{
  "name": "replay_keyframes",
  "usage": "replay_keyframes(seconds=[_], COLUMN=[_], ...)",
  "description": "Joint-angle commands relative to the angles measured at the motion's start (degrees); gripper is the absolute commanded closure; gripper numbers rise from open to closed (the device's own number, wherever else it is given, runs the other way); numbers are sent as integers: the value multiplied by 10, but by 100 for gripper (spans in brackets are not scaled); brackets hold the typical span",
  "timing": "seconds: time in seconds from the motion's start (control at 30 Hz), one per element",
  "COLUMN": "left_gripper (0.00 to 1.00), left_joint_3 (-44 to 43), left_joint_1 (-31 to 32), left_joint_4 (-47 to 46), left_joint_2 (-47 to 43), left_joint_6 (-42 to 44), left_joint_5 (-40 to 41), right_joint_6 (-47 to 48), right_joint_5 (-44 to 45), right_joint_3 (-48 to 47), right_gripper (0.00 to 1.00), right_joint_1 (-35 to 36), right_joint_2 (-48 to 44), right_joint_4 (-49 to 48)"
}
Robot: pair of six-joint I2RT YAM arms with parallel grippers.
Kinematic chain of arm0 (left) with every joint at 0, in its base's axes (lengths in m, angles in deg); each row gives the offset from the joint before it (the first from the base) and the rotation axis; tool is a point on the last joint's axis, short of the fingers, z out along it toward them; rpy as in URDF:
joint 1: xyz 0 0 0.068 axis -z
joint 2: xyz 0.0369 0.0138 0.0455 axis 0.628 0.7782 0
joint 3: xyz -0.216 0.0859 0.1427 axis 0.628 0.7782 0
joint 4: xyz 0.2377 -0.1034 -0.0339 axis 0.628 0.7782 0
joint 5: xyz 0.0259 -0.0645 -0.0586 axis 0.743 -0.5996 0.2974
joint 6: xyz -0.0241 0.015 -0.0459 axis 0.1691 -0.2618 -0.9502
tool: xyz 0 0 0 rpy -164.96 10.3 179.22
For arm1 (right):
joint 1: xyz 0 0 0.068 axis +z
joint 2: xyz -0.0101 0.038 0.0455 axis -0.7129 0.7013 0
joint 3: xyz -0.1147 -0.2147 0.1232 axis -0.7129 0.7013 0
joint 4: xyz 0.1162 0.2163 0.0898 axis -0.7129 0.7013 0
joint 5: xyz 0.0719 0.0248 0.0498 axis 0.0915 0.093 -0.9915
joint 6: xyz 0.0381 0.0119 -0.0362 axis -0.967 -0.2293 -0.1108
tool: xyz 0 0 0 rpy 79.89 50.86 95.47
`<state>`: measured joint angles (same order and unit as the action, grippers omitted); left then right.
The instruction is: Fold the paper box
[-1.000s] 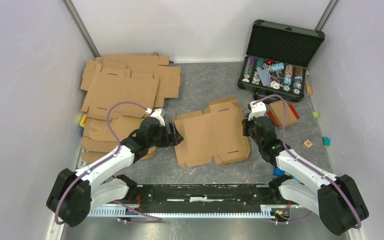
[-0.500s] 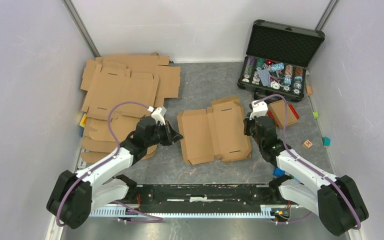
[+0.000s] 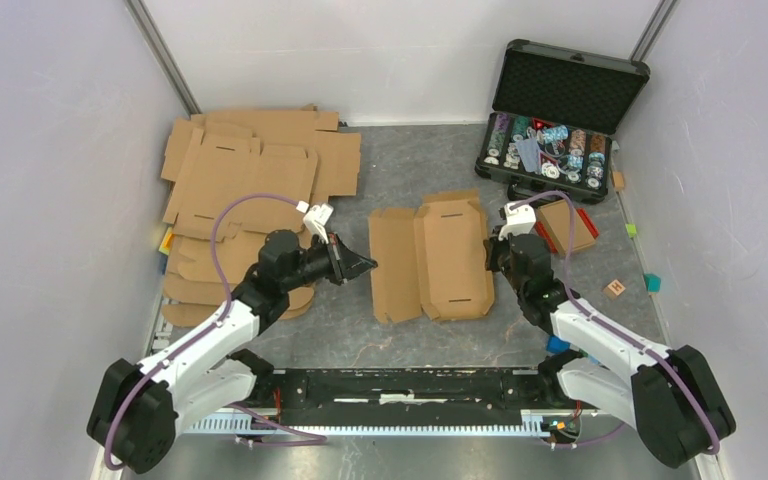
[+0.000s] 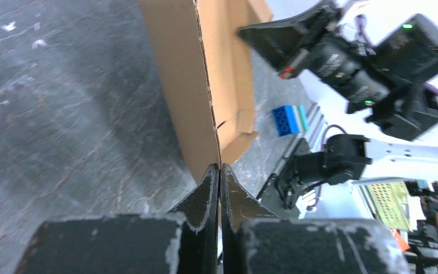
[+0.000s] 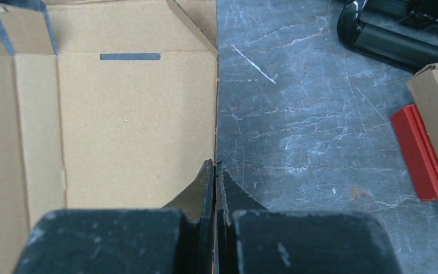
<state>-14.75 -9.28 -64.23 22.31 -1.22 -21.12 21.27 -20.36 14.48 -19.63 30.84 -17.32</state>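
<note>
The paper box [image 3: 440, 262], a brown cardboard blank with slots, lies mid-table between the two arms. My left gripper [image 3: 368, 265] is shut on the edge of its left flap. In the left wrist view that flap [image 4: 177, 85] stands tilted up from the table, its edge pinched at the gripper [image 4: 219, 170]. My right gripper [image 3: 494, 256] is shut on the box's right edge. In the right wrist view the gripper [image 5: 215, 168] clamps that thin edge, with the flat panel [image 5: 131, 114] and its slot [image 5: 130, 56] to the left.
A pile of flat cardboard blanks [image 3: 250, 170] fills the back left. An open black case of poker chips [image 3: 560, 120] stands at the back right, with a small cardboard box [image 3: 567, 225] and a red piece [image 5: 419, 151] near it. Small blocks [image 3: 615, 288] lie right; a blue block [image 3: 557, 344] sits by the right arm.
My left gripper went from open to shut on the left flap and moved right and up with it. The flap has lifted and the blank looks narrower. The right arm barely moved.
</note>
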Motion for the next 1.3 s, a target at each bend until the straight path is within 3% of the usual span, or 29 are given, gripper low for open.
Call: replay_keyframes(seconds=[0.0, 0.07, 0.1, 0.17, 0.23, 0.4, 0.57, 0.67, 0.87, 1.27], left_gripper=[96, 91, 83, 52, 33, 23, 27, 36, 77, 83], left_joint_3=[-15, -9, -9, -14, -24, -41, -33, -22, -40, -30], left_joint_1=[1, 1, 1, 1, 1, 1, 1, 1, 1, 1], left_joint_4=[-105, -107, -98, -60, -7, 33, -19, -67, -85, -163], left_joint_2=[-20, -18, -15, -5, 14, 95, 141, 150, 164, 67], left_joint_6=[-47, -49, -47, -34, -24, -24, -39, -47, -40, -38], left_joint_5=[-71, -67, -62, -41, -4, -6, -33, -50, -99, -102], right_joint_6=[-14, -13, -13, -12, -11, -11, -11, -11, -11, -59], right_joint_5=[-15, -10, -8, -5, -5, -6, -8, -12, -17, -57], right_joint_3=[-8, -5, -4, -1, 3, 6, 9, 10, 9, 10], right_gripper=[100, 100, 100, 100, 100, 100, 100, 100, 100, 100], right_joint_1=[3, 4, 3, 4, 3, 3, 3, 4, 3, 4], right_joint_2=[13, 9, 7, 2, -3, -8, -11, -10, -12, 9], right_joint_4=[-18, -20, -21, -23, -27, -29, -31, -33, -34, -113])
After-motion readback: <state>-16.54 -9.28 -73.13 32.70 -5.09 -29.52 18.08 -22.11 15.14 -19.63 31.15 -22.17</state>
